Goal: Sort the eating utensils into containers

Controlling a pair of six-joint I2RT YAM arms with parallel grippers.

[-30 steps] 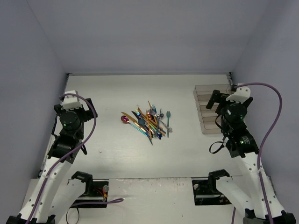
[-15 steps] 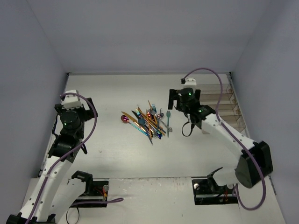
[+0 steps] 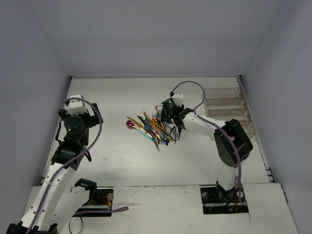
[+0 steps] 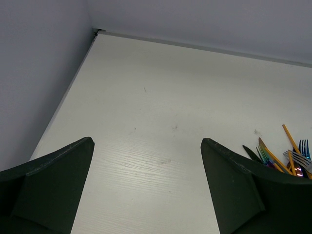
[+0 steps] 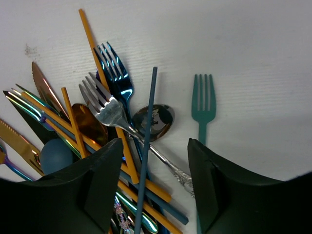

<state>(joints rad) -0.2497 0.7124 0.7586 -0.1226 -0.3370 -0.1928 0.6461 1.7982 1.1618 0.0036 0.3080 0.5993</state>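
Cutlery lies in a crossed pile on the white table: forks, spoons and knives in gold, blue, teal and silver overlap so much that few pieces could be lifted alone. The right gripper hangs low over the pile's right edge, jaws partly spread and pinching nothing. Between them run the ornate handle of a silver fork and a slim dark-blue handle. Both lie on top of the heap, which suggests the gripper is lined up to take one of them; whether it would catch one or both I cannot judge. A teal fork lies apart just right of the pile, outside the tangle. The left gripper hangs well left of the pile, jaws spread wide and empty, probably parked out of the way. The four clear trays stand in a joined row well right of the pile. From above, no utensil shows in any compartment, so the sorting appears not yet begun.
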